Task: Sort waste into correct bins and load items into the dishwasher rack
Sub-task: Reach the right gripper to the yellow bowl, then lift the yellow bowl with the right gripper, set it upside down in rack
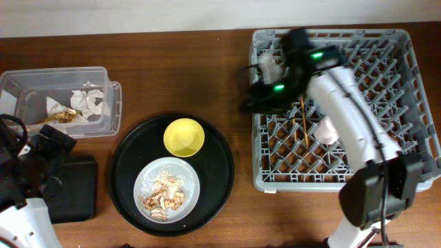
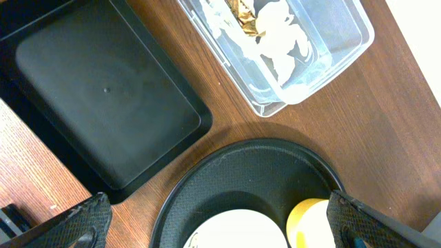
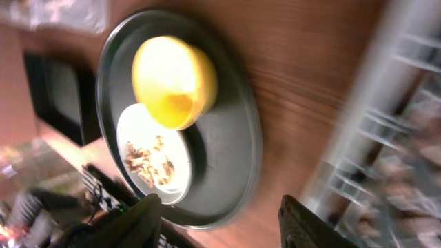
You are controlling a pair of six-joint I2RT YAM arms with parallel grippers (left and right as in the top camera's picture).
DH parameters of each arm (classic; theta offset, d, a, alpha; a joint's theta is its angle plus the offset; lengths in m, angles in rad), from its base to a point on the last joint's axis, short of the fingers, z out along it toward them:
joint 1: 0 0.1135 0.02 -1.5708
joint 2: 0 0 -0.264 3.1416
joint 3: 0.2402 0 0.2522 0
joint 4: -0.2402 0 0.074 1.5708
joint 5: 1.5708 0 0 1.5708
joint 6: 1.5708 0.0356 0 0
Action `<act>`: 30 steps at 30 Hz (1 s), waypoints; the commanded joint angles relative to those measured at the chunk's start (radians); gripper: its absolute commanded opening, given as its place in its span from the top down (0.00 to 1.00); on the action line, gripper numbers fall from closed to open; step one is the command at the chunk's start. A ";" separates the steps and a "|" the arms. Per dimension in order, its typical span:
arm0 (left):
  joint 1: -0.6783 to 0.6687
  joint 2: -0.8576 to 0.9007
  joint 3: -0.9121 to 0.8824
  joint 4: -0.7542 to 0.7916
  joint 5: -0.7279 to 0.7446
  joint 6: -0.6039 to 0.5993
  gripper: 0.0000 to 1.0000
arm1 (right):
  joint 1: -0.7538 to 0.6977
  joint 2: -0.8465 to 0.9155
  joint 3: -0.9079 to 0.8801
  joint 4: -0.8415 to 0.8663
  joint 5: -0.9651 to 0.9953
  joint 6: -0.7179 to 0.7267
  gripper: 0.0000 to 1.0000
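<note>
Gaping right gripper point(image 3: 224, 220) at dishwasher rack point(image 1: 310, 180) edge

The overhead camera looks straight down from well above the tabletop point(image 1: 227, 76), taking in everything from the clear tub point(image 1: 21, 86) at left to the dishwasher rack point(image 1: 413, 76) at right. The left wrist camera sits much nearer, facing down past the left claw point(image 2: 224, 227) at the flat black tray point(image 2: 103, 89), the tub's end and the round black tray point(image 2: 255, 172). The right wrist camera, tilted and blurred, looks past the right claw point(image 3: 219, 210) across that round tray and the yellow bowl point(image 3: 172, 79), with the rack's edge at its right. All three views share the round tray and the bowl.
</note>
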 commanded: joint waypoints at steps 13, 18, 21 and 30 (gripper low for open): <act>0.005 0.000 0.003 0.002 -0.007 -0.009 0.01 | 0.600 0.306 0.002 0.612 0.637 0.255 0.17; 0.005 0.000 0.003 0.002 -0.007 -0.009 0.01 | 0.610 0.342 0.002 0.618 0.623 0.301 0.32; 0.005 0.000 0.003 0.002 -0.007 -0.009 0.01 | 0.653 0.382 0.002 0.615 0.703 0.333 0.48; 0.005 0.000 0.003 0.002 -0.007 -0.009 0.01 | 0.665 0.406 0.052 0.550 0.742 0.356 0.87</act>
